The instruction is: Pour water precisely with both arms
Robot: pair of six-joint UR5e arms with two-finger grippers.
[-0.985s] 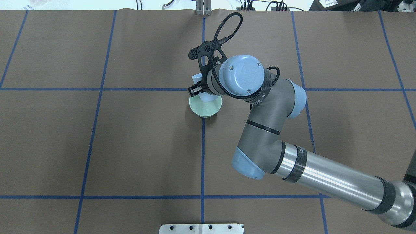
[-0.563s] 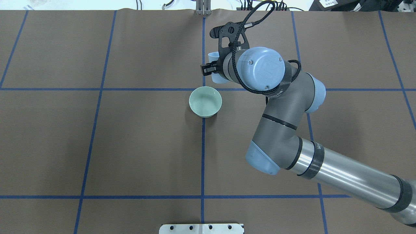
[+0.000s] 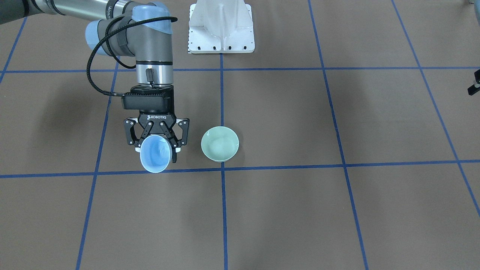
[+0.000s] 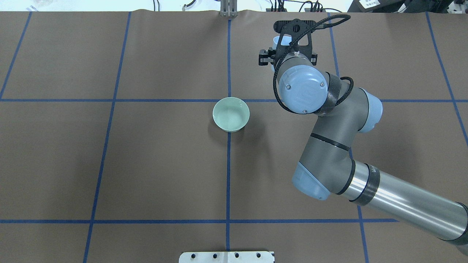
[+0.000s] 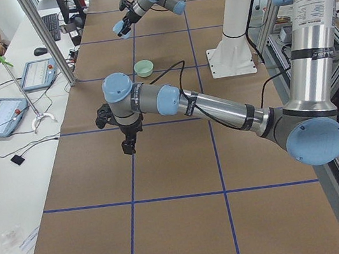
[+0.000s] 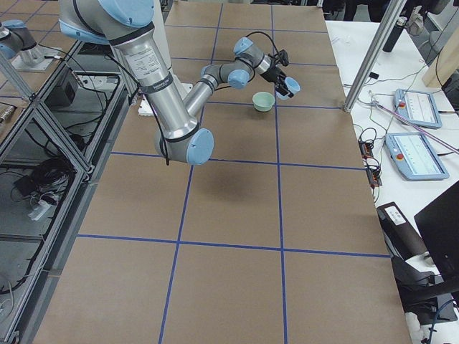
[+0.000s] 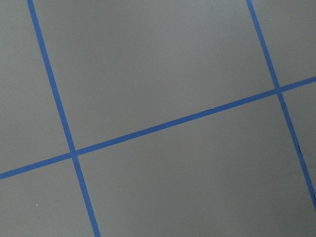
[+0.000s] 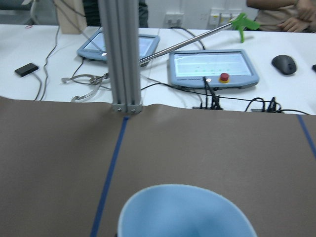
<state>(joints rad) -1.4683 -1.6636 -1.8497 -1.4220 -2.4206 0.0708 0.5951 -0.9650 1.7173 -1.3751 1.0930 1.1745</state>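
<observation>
You are looking at matt brown paper-like table cover, blue tape lines lying flat and slightly glossy on it. Right arm is showing brushed silver metal tube, matt grey housings, smooth light blue plastic caps. Right gripper is showing matt black finish and braided black cable. Blue cup is looking smooth, plastic-like. Green bowl is gleaming, glazed-looking. White pedestal is showing smooth painted finish. Aluminium post is looking ribbed, satin.

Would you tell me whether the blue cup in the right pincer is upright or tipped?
Tipped: the blue cup, clamped in the right pincer, turns its mouth sideways toward the front-facing camera, away from the green bowl.
</observation>
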